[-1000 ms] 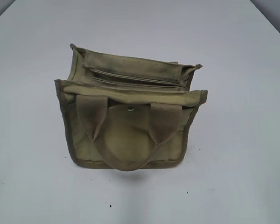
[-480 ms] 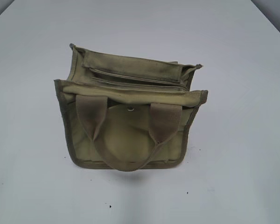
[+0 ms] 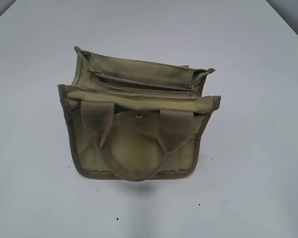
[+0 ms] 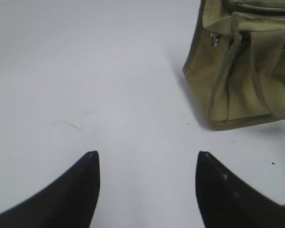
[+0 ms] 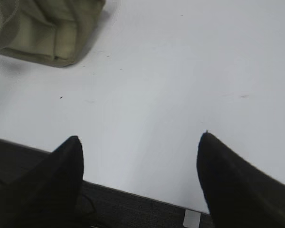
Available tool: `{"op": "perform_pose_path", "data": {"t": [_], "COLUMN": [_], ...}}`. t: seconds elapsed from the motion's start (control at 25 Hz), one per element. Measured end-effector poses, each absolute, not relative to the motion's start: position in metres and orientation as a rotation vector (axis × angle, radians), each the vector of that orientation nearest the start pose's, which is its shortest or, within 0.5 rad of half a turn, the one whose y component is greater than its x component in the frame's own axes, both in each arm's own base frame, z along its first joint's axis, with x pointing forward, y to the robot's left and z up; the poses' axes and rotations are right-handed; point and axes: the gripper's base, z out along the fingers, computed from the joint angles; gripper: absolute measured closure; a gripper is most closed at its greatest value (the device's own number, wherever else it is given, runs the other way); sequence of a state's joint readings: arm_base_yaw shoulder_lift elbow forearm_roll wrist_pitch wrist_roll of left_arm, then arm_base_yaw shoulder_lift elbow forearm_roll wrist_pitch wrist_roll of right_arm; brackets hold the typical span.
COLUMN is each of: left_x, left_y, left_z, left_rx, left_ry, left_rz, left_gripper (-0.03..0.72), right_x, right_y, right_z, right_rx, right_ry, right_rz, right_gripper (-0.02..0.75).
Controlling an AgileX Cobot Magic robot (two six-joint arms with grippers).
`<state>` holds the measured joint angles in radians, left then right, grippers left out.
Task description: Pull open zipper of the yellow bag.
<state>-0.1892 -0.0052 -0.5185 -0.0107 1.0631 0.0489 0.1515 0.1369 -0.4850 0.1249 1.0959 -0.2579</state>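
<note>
The yellow bag (image 3: 139,124) stands upright in the middle of the white table, its looped webbing handle hanging down the near side. The zipper (image 3: 144,83) runs straight along the top of the bag; I cannot make out its pull tab. Neither gripper shows in the exterior view. In the left wrist view my left gripper (image 4: 147,159) is open over bare table, with the bag (image 4: 242,66) up at the right, well apart. My right gripper (image 5: 140,142) is open above the table's near edge, with a corner of the bag (image 5: 42,33) at the upper left.
The white table (image 3: 248,188) surrounds the bag on all sides. Its front edge (image 5: 133,192) shows in the right wrist view, with dark floor below. A round metal snap (image 3: 139,116) sits on the bag's near face.
</note>
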Motion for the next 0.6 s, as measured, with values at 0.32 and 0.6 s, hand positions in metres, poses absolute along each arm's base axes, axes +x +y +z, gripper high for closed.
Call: {"op": "perform_pose_path", "data": {"t": [0.32,0.6], "left_x": [-0.008,-0.008], "left_y": [0.000,0.000], "left_z": [0.282,0.282], "left_rx": [0.107,0.107], "left_ry": [2.019,2.019], "left_rz": [-0.017,-0.017], "left_gripper": [0.213,0.231], "right_x": [-0.002,-0.006], "right_y": [0.010,0.013], "right_z": [0.271,0.271], "right_rx": [-0.231,-0.240], "right_ry": [2.093,2.064], "right_rz": [-0.030,0.007], "right_gripper": [0.162,0.162]}}
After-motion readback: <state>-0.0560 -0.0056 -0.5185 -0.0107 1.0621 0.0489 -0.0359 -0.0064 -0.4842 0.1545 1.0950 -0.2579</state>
